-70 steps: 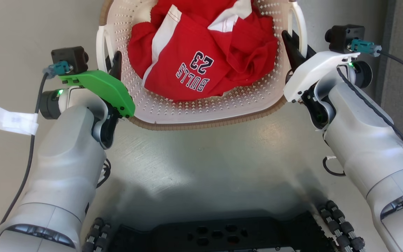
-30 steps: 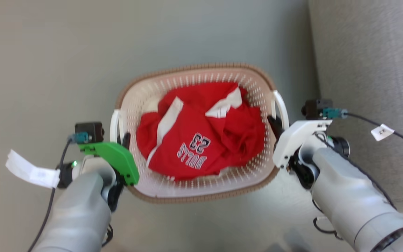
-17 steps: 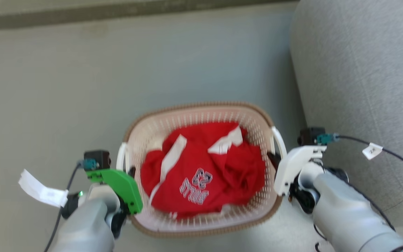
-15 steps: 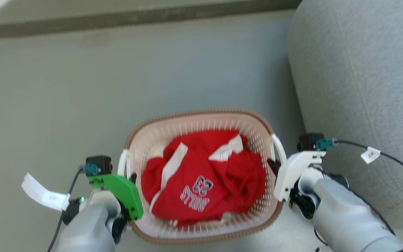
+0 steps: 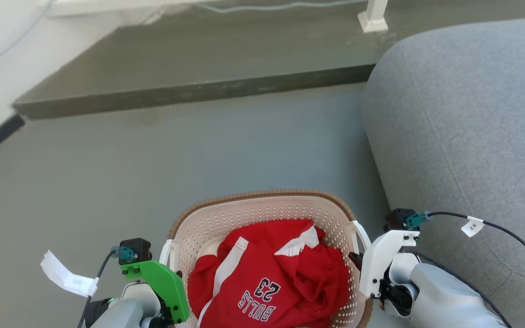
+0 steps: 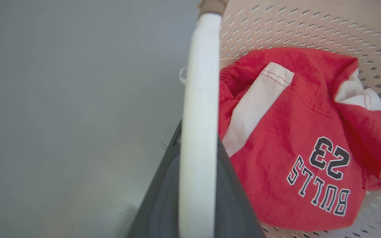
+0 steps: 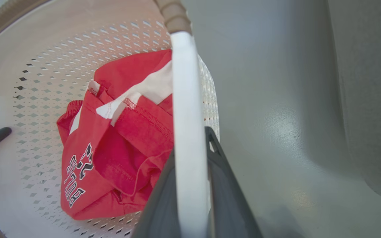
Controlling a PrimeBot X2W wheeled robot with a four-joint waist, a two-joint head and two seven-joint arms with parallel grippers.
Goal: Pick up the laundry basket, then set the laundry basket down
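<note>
- Up it goes! Since a second ago the head camera has swung up with the body, bringing a dark step (image 5: 189,91) and a grey sofa (image 5: 463,136) into frame. The laundry basket (image 5: 262,196) has slid to the bottom edge, by my reading carried clear of the floor (image 5: 153,159).
- Over on the left, the left claw (image 6: 198,132) is clenched on the white left handle (image 6: 198,72), a dark finger either side.
- Centre: a red jersey (image 5: 267,278) lies bunched inside the basket.
- On the right, the right claw (image 7: 190,142) is clamped on the right handle (image 7: 184,76) the same way.
- Danger, I reckon: that sofa is close on the right, and a swing that way could knock the basket. Those smooth handles could slip, and uneven lowering would tip the jersey out.
</note>
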